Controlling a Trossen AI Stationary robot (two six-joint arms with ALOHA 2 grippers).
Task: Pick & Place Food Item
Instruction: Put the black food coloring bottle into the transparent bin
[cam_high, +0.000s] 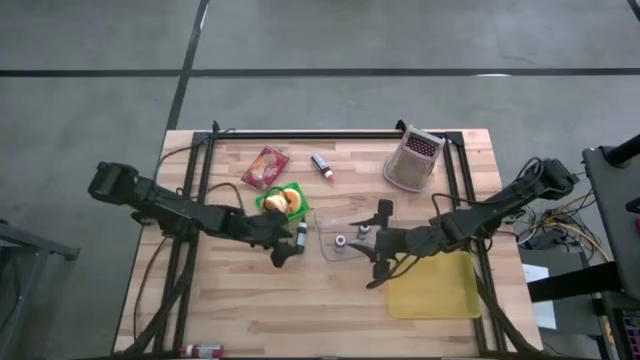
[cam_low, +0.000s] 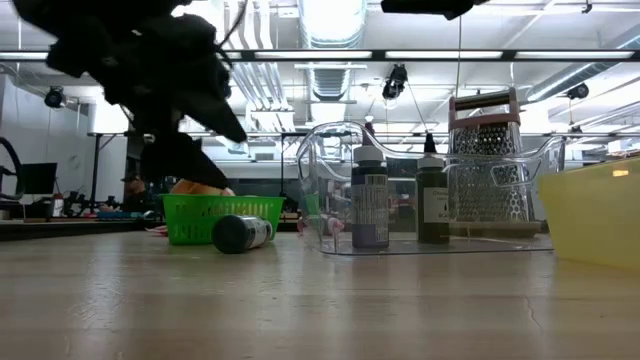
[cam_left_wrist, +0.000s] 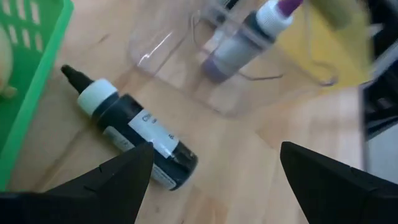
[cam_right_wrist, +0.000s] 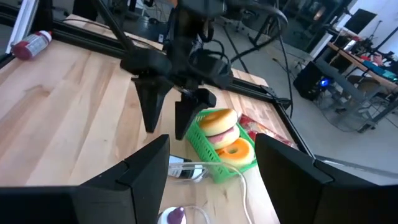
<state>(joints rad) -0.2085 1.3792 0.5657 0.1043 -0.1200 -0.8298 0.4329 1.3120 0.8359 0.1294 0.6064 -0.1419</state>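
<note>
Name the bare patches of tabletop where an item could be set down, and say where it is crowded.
Free: the near strip of table left of the yellow tray, and the far edge between the far bottle and grater. Crowded: the centre, around green basket, clear bin and both arms.

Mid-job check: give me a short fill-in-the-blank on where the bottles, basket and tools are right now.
1. The dark bottle beside the green basket is lying on its ____.
2. The two upright bottles stand inside the ____ container.
3. The left tool hovers over the lying bottle with its fingers ____.
4. The basket holds ____-shaped food items.

Missing words: side; clear; open; donut
</note>
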